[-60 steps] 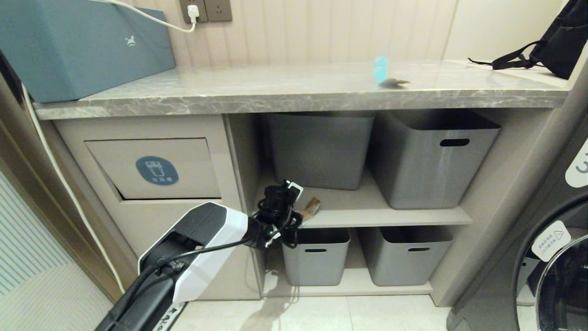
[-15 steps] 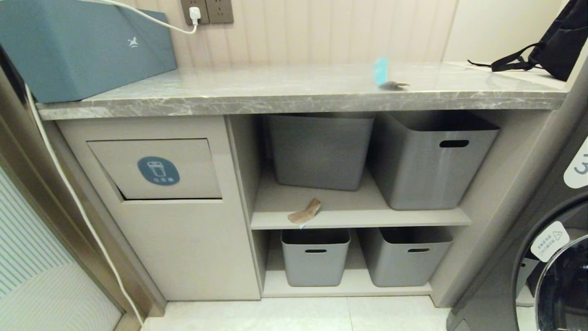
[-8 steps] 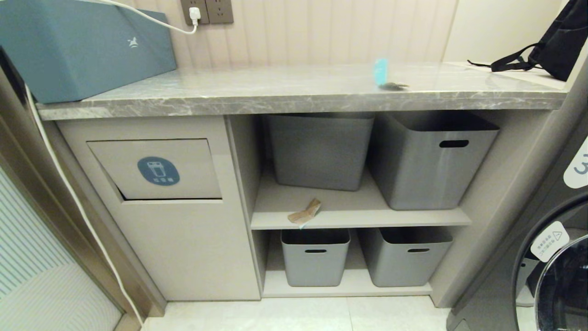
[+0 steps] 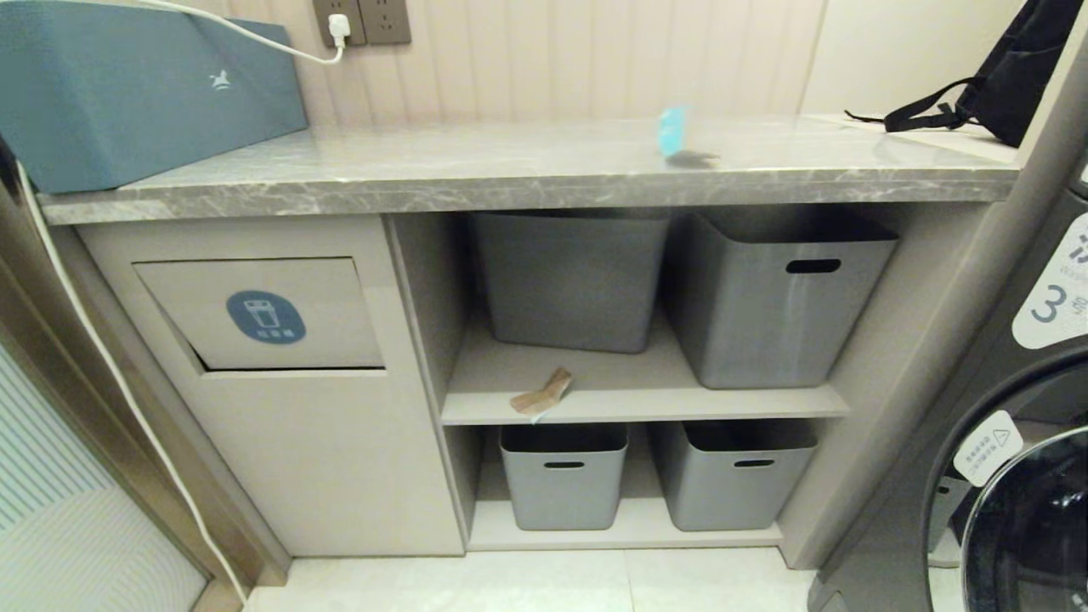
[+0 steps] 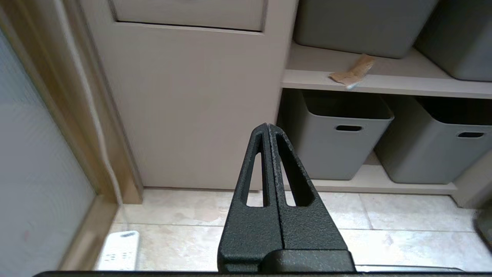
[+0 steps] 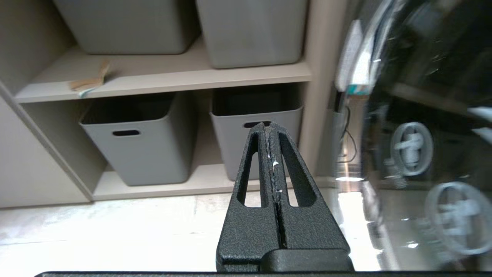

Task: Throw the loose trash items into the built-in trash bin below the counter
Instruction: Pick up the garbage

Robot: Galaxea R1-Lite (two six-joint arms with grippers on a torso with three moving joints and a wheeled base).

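Note:
A brown cardboard scrap [image 4: 540, 395] lies at the front edge of the middle shelf; it also shows in the left wrist view [image 5: 351, 72] and the right wrist view [image 6: 89, 81]. A cyan scrap [image 4: 671, 132] stands upright on the marble counter [image 4: 510, 174]. The built-in trash bin flap [image 4: 263, 313], with its blue badge, is set in the beige cabinet at the left, tilted slightly ajar at its lower edge. Neither arm is in the head view. My left gripper [image 5: 267, 127] is shut and empty, low before the cabinet front. My right gripper [image 6: 268, 125] is shut and empty, facing the lower tubs.
Grey tubs [image 4: 778, 293] fill the upper and lower shelves [image 4: 563, 476]. A teal box [image 4: 127, 89] sits on the counter's left with a white cable [image 4: 110, 365] hanging down. A washing machine [image 4: 1003, 476] stands at the right, a black bag [image 4: 1020, 68] on the counter's far right.
The left arm, which reached to the brown scrap four seconds ago, has withdrawn out of the head view; the scrap stays on the shelf. The whole scene has shifted slightly left: the camera moved.

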